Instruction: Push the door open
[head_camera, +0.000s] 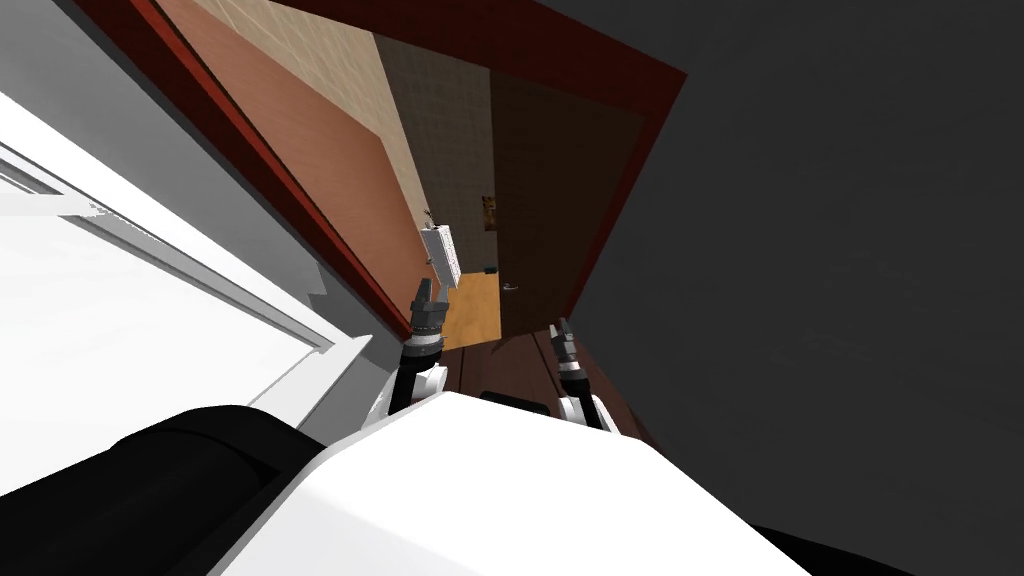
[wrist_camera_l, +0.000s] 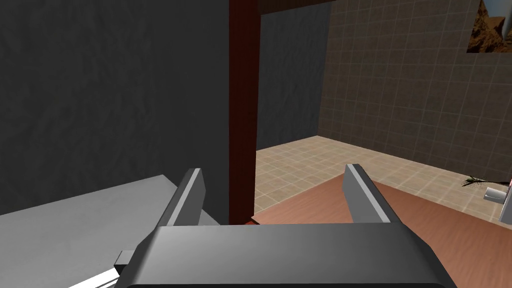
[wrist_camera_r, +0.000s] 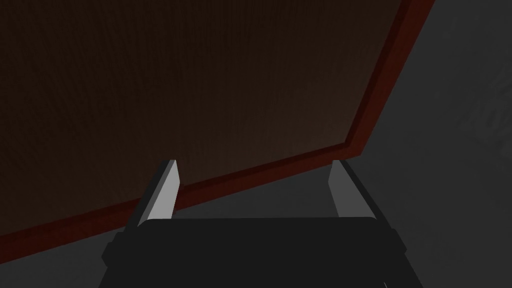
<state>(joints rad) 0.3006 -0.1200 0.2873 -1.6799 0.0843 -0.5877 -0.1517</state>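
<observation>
1. The door (head_camera: 560, 200) is the dark brown panel from 12 to 1 o'clock ahead of me. It has a small handle (head_camera: 510, 287) near its free edge and hangs by the dark red frame (head_camera: 245, 150) on the right.
2. Left claw (head_camera: 424, 300), at 11 o'clock: the fingers stand wide apart with nothing between them. It points past the frame post into a tiled room (wrist_camera_l: 300, 165).
3. Right claw (head_camera: 560, 330), at 1 o'clock: also spread wide and empty. It faces the dark door face close to the frame's corner, and I cannot tell whether it touches.
4. Progress, as I judge it: the doorway is partly open. Between the door's free edge and the far jamb I see tiled floor, a tiled wall and a white fixture (head_camera: 441, 255) at 12 o'clock.
5. A lighter reddish-brown panel (head_camera: 300, 130) runs along the 10 o'clock jamb. Whether it is floor or a second leaf, I cannot say.
6. Left to do, by my reading: press the right claw against the dark panel and swing it further, until the gap is wide.
</observation>
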